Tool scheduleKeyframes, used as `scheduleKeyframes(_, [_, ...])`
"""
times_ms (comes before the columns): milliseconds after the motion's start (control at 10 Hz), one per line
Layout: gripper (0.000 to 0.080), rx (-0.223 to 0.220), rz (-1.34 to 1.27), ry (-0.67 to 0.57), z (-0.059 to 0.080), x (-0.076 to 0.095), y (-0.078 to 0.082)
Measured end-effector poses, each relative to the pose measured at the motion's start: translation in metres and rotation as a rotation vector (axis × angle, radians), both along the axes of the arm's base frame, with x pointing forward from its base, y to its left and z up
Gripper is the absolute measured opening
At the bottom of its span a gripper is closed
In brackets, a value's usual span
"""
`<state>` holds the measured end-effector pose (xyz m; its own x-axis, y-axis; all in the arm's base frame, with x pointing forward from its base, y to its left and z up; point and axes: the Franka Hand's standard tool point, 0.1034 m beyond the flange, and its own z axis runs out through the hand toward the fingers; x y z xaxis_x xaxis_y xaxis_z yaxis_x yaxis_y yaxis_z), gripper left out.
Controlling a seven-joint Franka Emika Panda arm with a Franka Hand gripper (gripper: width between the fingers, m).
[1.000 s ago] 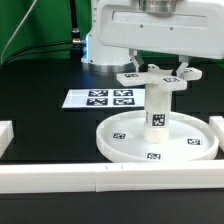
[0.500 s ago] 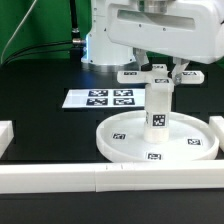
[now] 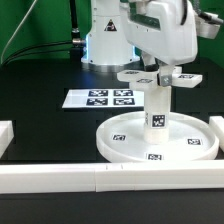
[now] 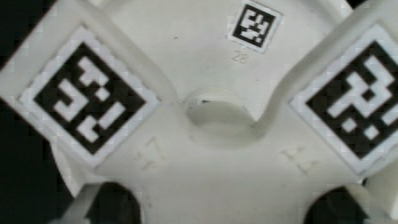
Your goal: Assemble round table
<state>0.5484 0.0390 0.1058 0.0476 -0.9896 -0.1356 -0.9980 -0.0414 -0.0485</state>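
You're seating the cross-shaped piece (image 3: 133, 75) atop the leg (image 3: 158, 106) standing in the disc (image 3: 106, 141), the end effector (image 3: 160, 69) right over its hub, and it's clamped; next, twist it down squarely.

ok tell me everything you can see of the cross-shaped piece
The cross-shaped piece is white plastic, with flat arms spreading from a round hub. Each arm that shows bears a black-white square marker. It lies level on top of the upright leg, which stands at the middle of the round disc. The gripper hangs right over its centre. It grips the piece.
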Motion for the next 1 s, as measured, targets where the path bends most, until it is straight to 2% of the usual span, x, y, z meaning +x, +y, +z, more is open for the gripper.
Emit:
scheduleKeyframes(400, [0.0442, 0.060, -0.299, 0.039, 0.000, 0.000, -0.001])
scheduleKeyframes(500, [0.0442, 0.061, -0.301, 0.037, 0.000, 0.000, 0.000])
scheduleKeyframes(600, [0.0536, 0.062, -0.284, 0.037, 0.000, 0.000, 0.000])
scheduleKeyframes(700, [0.0624, 0.066, -0.261, 0.034, 0.006, 0.003, 0.001])
scheduleKeyframes(1000, [0.0645, 0.087, -0.202, -0.007, 0.038, 0.006, 0.005])
